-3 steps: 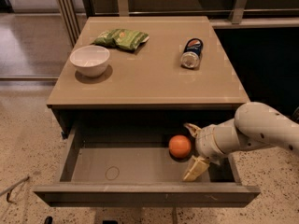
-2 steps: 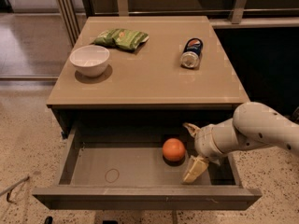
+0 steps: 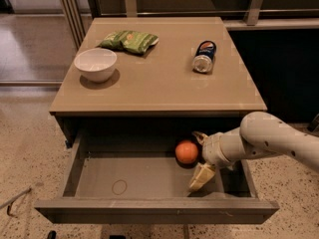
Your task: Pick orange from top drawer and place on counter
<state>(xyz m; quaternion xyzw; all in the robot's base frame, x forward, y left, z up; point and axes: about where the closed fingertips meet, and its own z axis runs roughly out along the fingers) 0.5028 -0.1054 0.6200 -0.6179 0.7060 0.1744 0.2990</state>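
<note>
claw (image 3: 196, 161), fingers (image 3: 201, 176) apart, beside orange (image 3: 187, 152) in top drawer (image 3: 129, 176)

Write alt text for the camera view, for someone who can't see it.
A white robot arm's gripper reaches into the open top drawer, fingers open beside an orange lying right of centre. On the counter above sit a white bowl, a green snack bag and a can on its side.

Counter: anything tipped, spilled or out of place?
One thing: the can lies on its side at the counter's right rear; no spill shows. White bowl upright, green packet flat. Below, the gripper is in the top drawer, open, just right of the orange.
</note>
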